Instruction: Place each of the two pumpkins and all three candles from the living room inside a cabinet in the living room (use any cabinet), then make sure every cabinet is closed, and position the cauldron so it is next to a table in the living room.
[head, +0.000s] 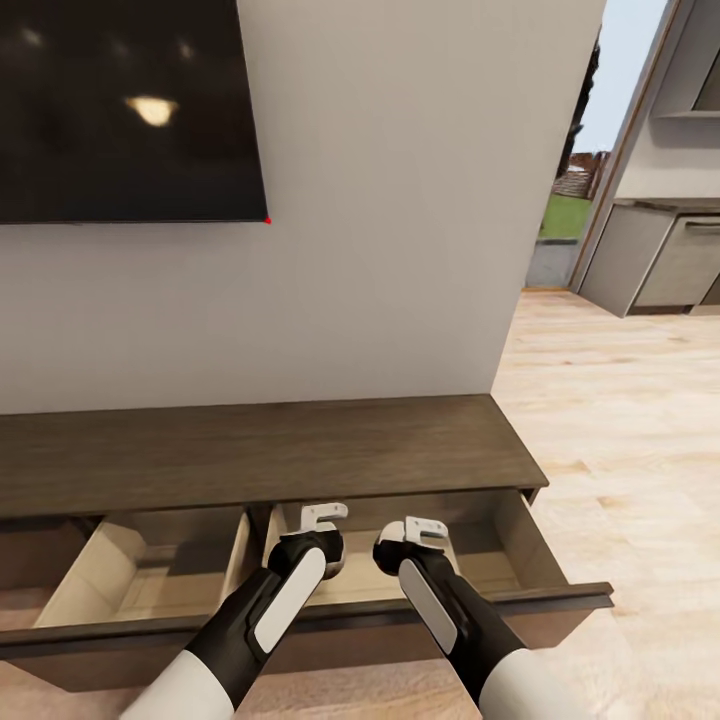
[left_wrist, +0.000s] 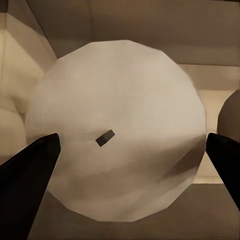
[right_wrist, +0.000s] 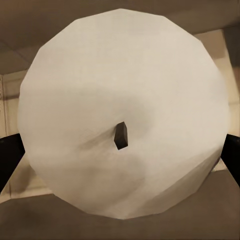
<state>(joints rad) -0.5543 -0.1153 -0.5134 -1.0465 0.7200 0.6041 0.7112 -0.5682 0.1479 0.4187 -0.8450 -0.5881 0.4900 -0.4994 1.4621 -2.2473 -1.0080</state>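
Left wrist view: candle (left_wrist: 120, 130) between left pincer (left_wrist: 130, 165) fingertips.

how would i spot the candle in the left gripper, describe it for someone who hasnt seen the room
Under the wall-mounted TV runs a long dark-brown cabinet with its drawers pulled open. Both arms reach into the right-hand drawer. The left gripper has a round off-white candle between its jaws, its short dark wick lying tilted, unlike the right gripper's upright one.

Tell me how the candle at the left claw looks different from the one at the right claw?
The left candle shows both dark fingers beside it plainly; the right candle nearly hides those beside it. The left wick looks slanted, the right wick more upright. Both are round and white.
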